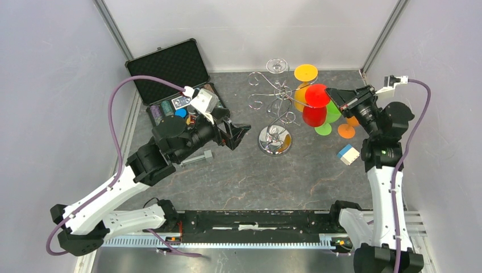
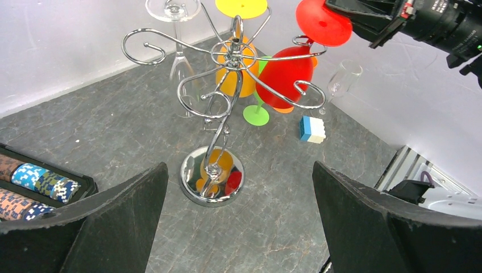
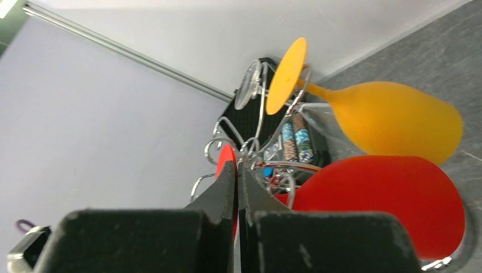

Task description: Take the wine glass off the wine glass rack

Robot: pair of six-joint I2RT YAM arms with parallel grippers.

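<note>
Beside the rack [image 1: 275, 140], right jaws tight on red wine glass [image 1: 315, 114]; left jaws wide.

Bright even light, soft shadows, near tool blurred.

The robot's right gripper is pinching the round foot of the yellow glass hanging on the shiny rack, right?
Not quite. The right gripper is pinching the round foot of the red glass hanging on the shiny rack, not the yellow one. The right wrist view shows it.
</note>
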